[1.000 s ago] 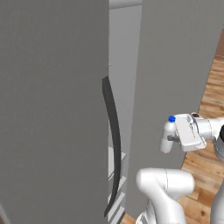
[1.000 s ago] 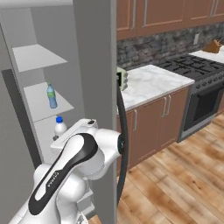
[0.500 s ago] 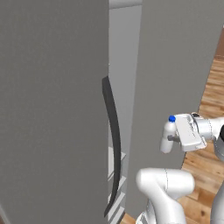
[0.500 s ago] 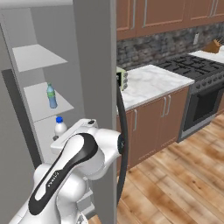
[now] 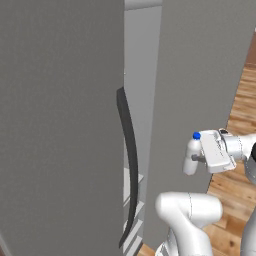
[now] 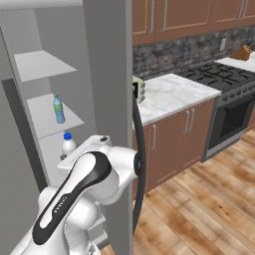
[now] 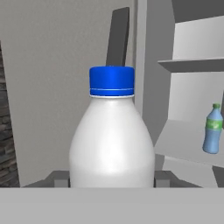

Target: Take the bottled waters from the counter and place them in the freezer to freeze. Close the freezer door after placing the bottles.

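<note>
Nothing moved: one held bottle [image 7: 112,135], one shelved bottle [image 6: 59,109].

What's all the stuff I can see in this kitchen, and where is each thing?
Held milk bottle: one, whitish with blue cap, in the end effector before the open freezer.
Shelf bottle: one, blue with green label, upright on a middle freezer shelf.
Freezer: one, grey, dark handles, door open.
Counter: one, white marble on brown cabinets, right of the freezer.
Stove: one, black, beyond the counter.
Knife block: one, wooden, far right.
End effector: one, white, shut on the held milk bottle.
</note>
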